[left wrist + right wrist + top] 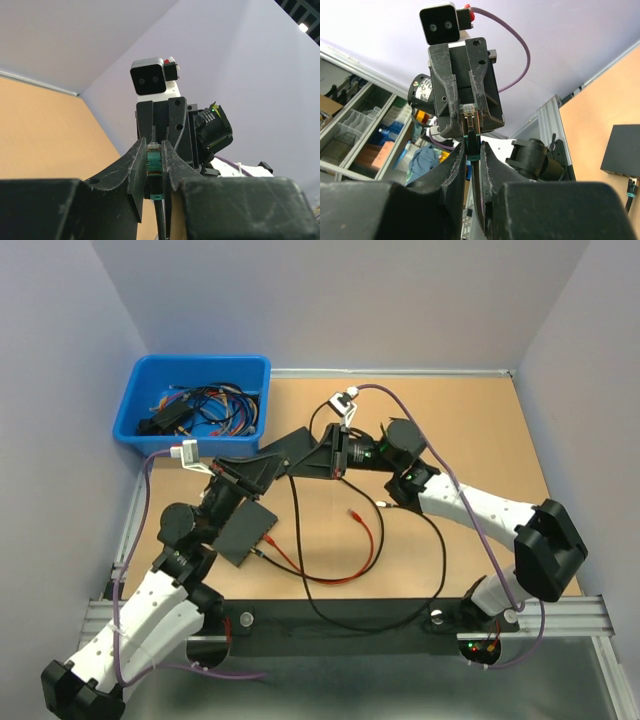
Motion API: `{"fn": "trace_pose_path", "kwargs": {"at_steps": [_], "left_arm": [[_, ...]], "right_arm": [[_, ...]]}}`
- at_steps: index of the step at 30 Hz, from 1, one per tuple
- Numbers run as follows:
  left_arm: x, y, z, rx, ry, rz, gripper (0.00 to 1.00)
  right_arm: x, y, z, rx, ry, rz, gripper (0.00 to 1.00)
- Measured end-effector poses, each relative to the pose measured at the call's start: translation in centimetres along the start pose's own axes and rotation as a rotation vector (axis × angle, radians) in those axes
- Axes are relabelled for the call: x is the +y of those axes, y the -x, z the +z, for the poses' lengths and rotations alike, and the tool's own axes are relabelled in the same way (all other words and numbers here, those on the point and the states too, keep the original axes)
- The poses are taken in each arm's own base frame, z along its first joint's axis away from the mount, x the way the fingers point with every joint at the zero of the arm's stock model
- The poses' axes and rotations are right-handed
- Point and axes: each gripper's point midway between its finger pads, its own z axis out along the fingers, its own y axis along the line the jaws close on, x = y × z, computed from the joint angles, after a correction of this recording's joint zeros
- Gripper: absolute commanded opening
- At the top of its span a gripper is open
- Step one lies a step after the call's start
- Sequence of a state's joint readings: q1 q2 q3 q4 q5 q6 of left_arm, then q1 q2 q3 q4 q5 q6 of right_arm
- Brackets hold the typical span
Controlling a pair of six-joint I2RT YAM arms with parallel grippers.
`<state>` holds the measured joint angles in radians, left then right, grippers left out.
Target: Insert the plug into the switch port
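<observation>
So both grippers are nose to nose here: the left gripper [154, 146] is pinched nearly closed on the teal boot of the plug [154, 167], with the clear connector tip sticking up just past its fingertips. The right gripper [471, 148] comes in from the opposite side, squeezed down to a narrow slit on that same teal boot. The switch [246, 530] lies flat on the table [470, 440], behind the left gripper's fingertips and under its wrist, well apart from the plug. The black cable [297, 530] hangs from the meeting point and passes just beside the switch.
</observation>
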<state>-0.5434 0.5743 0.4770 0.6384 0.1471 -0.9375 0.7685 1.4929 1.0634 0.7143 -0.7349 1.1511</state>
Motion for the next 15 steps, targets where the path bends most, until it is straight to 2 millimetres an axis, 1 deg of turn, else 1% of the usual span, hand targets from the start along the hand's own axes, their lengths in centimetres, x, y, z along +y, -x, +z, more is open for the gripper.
{"fn": "trace_pose_path", "kwargs": {"at_steps": [3, 7, 11, 15], "left_arm": [[0.8, -0.2, -0.6, -0.009, 0.021, -0.013, 0.00], [0.8, 0.3, -1.4, -0.052, 0.025, -0.037, 0.00], [1.3, 0.7, -2.3, -0.097, 0.036, -0.070, 0.00], [2.0, 0.7, -2.7, -0.114, 0.059, -0.095, 0.00]], "right_arm": [[-0.6, -0.4, 0.0, -0.001, -0.016, 0.014, 0.00], [-0.5, -0.7, 0.2, -0.002, -0.017, 0.018, 0.00], [-0.7, -0.6, 0.4, -0.020, -0.027, 0.022, 0.01], [-1.3, -0.5, 0.4, -0.037, -0.047, 0.031, 0.00]]}}
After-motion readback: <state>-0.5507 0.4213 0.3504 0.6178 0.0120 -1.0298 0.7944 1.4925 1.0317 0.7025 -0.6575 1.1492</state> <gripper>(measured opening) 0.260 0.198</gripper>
